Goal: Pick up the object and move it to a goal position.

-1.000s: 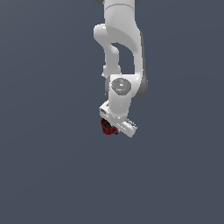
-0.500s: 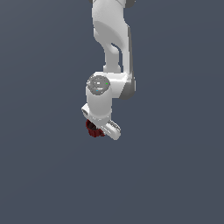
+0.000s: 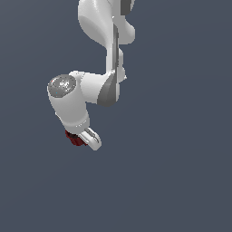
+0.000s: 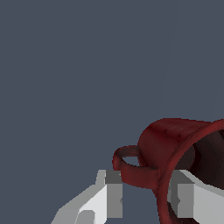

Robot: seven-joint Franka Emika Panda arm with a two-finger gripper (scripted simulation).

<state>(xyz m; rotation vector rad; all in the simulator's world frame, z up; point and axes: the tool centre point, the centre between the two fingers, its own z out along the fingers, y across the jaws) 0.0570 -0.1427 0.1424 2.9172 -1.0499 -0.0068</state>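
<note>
The object, a small dark red mug (image 3: 74, 138), peeks out beneath the white arm's hand in the exterior view, mostly hidden behind the gripper (image 3: 81, 139). In the wrist view the mug (image 4: 170, 144) is large and tilted, its handle (image 4: 129, 168) toward one finger and its dark inside showing. The gripper (image 4: 148, 194) is shut on the mug: one finger (image 4: 107, 194) sits outside by the handle, the other finger (image 4: 188, 192) lies inside the rim.
Only a plain dark grey-blue background shows around the arm (image 3: 97, 86) in both views. No table edge, container or goal marker is visible.
The arm has swung toward the exterior view's left and slightly down, carrying the mug with it. The grip on the mug looks unchanged.
</note>
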